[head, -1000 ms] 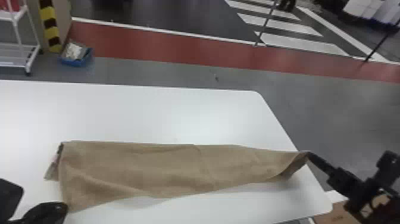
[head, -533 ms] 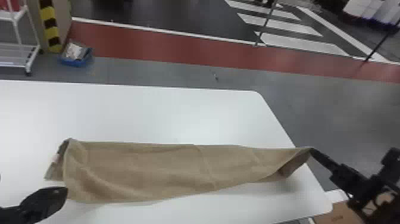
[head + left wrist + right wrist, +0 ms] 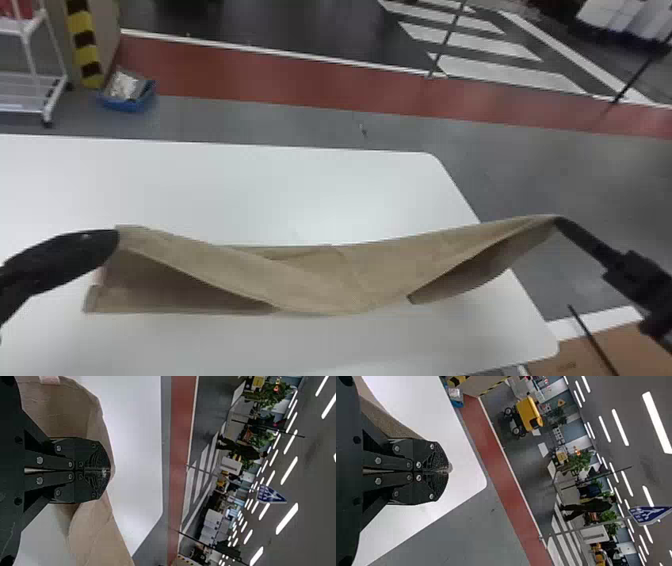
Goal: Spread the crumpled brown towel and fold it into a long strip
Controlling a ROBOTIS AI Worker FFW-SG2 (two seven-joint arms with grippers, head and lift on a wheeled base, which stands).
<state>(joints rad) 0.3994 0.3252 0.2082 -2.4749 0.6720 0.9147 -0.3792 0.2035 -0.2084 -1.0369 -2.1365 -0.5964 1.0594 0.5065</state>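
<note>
Head view: the left gripper (image 3: 116,238) comes in from the left edge, its fingers angled across and slightly forward to one end of the towel (image 3: 320,280). The right gripper (image 3: 558,220) reaches in from the right edge on a slant, pointing inward and away from the robot, its tips at the towel's other end, out past the table's right edge. The towel forms a long band between them, both ends held up and the middle sagging low over the table (image 3: 300,195). Beneath the left gripper a fold hangs open, with a lower layer spread under it; another flap droops from the right end.

Left wrist view: the fingers of the left gripper (image 3: 109,471) are pressed together, pinching the towel. Right wrist view: the right gripper (image 3: 449,471) has its fingers closed too, a bit of cloth nipped at the tips
</note>
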